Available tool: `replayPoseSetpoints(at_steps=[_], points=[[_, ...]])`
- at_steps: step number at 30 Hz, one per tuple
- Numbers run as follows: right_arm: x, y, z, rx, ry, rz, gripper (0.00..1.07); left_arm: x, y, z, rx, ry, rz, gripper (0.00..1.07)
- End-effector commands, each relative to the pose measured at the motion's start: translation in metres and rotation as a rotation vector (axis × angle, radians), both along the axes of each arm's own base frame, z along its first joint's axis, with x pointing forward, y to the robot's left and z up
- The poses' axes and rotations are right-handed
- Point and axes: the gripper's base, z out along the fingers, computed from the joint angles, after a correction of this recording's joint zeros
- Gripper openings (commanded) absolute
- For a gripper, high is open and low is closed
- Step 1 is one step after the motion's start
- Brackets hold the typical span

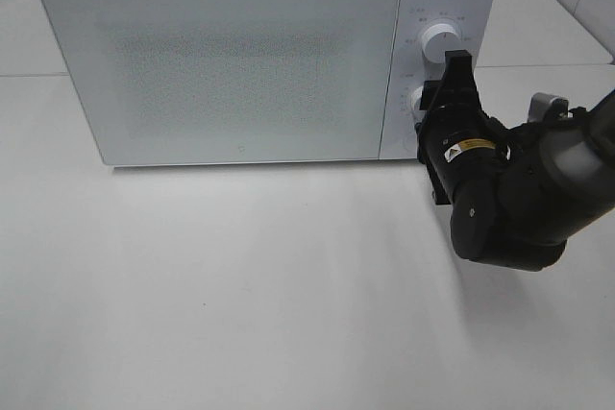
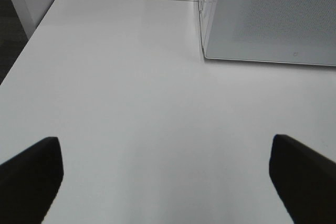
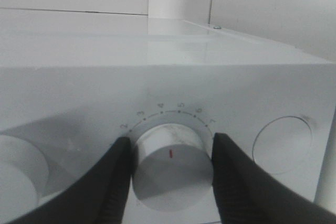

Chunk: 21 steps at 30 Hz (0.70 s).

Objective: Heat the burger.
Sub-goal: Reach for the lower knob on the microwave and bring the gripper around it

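The burger is out of view; the white microwave [image 1: 240, 64] has its door shut and the frosted window shows nothing inside. My right gripper [image 1: 429, 103] is at the control panel, shut on the lower knob [image 1: 420, 100]. In the right wrist view its two black fingers [image 3: 105, 182] press both sides of that white knob [image 3: 170, 163], whose red mark points toward the camera. My left gripper [image 2: 165, 182] is open with nothing between its fingers, low over the table near the microwave's front corner [image 2: 210, 51].
An upper knob [image 1: 440, 40] sits above the gripped one. A round button [image 3: 281, 145] lies beside the gripped knob. The white table [image 1: 240, 285] spreads in front of the microwave. The table's edge [image 2: 31, 40] runs beside my left gripper.
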Motion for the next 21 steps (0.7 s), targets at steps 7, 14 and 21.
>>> replayPoseSetpoints(at_steps=[7, 14, 21], points=[[0.0062, 0.0188, 0.0305, 0.180, -0.267, 0.135, 0.00, -0.0017, -0.0001, -0.0005, -0.004, -0.008, 0.000, 0.99], [0.0062, 0.0188, 0.0305, 0.156, -0.269, 0.137, 0.00, -0.0017, -0.0001, -0.0005, -0.004, -0.008, 0.000, 0.99], [0.0065, 0.0173, 0.0303, 0.149, -0.269, 0.120, 0.03, -0.0017, -0.0001, -0.0005, -0.004, -0.008, 0.000, 0.99]])
